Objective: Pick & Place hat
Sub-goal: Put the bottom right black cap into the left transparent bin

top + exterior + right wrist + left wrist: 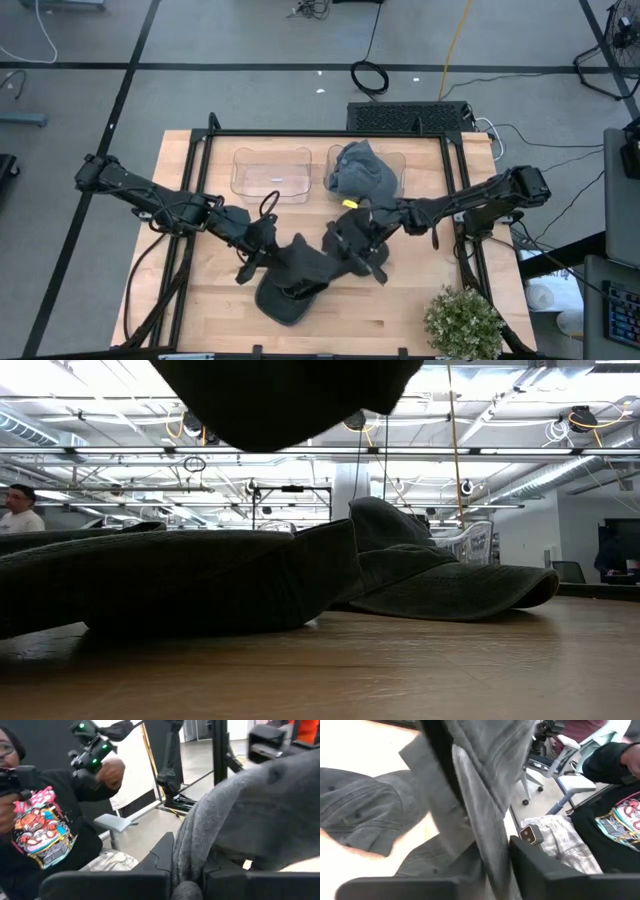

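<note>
Table: wooden table (420, 300), one clear bin (270, 172) empty.
Hat: dark hat (297, 275) at the front middle.
Right gripper (358, 250): pinching the hat's fabric.
Left gripper (262, 246): on the hat's fabric, can't tell its spread.
Advice: lift slowly, then carry toward the bin.

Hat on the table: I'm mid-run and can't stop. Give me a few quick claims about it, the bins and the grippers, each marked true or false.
1. Both grippers are at the dark hat near the table's front. True: the left gripper and right gripper meet over it.
2. The right gripper is wide open. False: it is shut on hat fabric.
3. The right bin holds a grey hat. True.
4. The left bin is full of hats. False: it looks empty.
5. A plant stands at the table's front right corner. True.
</note>
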Action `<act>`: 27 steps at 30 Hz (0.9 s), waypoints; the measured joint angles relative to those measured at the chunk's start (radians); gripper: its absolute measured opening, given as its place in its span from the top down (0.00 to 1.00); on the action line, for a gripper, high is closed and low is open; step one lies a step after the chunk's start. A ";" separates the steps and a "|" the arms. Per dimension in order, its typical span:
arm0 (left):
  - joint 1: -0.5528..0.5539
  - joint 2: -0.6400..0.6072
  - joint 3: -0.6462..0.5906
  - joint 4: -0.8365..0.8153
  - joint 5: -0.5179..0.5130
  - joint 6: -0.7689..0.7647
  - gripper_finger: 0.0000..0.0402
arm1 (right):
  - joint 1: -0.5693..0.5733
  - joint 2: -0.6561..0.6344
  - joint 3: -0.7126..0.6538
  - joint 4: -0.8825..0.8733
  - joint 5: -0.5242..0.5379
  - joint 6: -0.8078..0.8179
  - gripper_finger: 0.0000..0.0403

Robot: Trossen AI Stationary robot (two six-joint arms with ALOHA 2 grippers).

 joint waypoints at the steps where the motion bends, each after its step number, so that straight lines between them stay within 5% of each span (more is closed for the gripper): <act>1: 0.000 -0.006 0.000 0.000 0.000 0.001 0.72 | 0.003 0.000 0.000 -0.005 -0.001 -0.003 0.97; 7: 0.013 -0.127 0.001 -0.042 -0.080 0.056 0.48 | 0.001 0.000 -0.001 -0.010 0.116 0.031 0.97; 13: 0.016 -0.234 0.001 -0.142 -0.391 -0.054 0.35 | 0.001 -0.036 -0.002 0.067 0.510 -0.033 0.97; 18: 0.016 -0.241 0.001 -0.135 -0.580 -0.225 0.33 | 0.015 -0.042 -0.004 0.289 0.792 -0.255 0.97; 27: 0.046 -0.231 0.001 -0.071 -0.697 -0.308 0.39 | 0.014 -0.042 -0.004 0.543 0.860 -0.381 0.97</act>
